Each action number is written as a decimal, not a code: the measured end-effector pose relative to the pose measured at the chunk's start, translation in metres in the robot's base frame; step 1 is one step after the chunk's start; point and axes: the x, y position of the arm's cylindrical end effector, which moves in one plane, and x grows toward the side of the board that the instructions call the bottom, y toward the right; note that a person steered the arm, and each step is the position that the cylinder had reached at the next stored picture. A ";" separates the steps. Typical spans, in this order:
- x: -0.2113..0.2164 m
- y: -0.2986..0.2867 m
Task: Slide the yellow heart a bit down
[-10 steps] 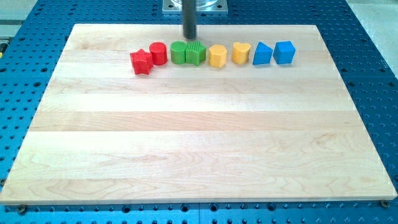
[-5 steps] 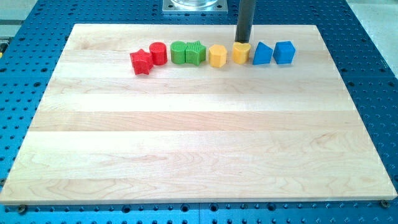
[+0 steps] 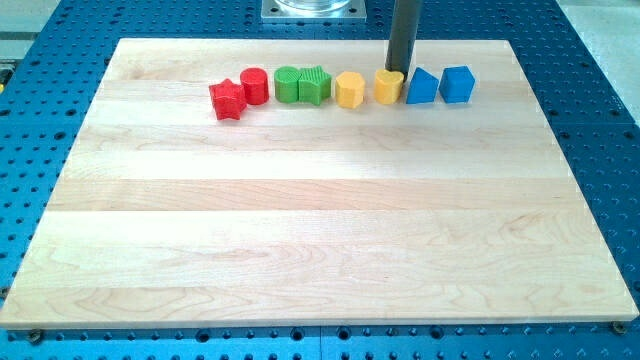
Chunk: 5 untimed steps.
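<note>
The yellow heart (image 3: 388, 87) sits in the row of blocks near the view's top, between a yellow hexagonal block (image 3: 349, 90) on its left and a blue triangular block (image 3: 422, 87) on its right. My tip (image 3: 399, 72) stands just above the heart's upper right edge, at or very near it, close to the gap between the heart and the blue triangular block.
Left along the row are a green ridged block (image 3: 315, 86), a green rounded block (image 3: 288, 84), a red cylinder (image 3: 254, 86) and a red star (image 3: 227, 100). A blue cube (image 3: 457, 84) ends the row on the right. The wooden board (image 3: 320, 220) lies on a blue perforated table.
My tip moved from above the green blocks to the right, to just above the yellow heart, then a little further right. No block has visibly moved.
</note>
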 end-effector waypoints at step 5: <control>-0.067 0.164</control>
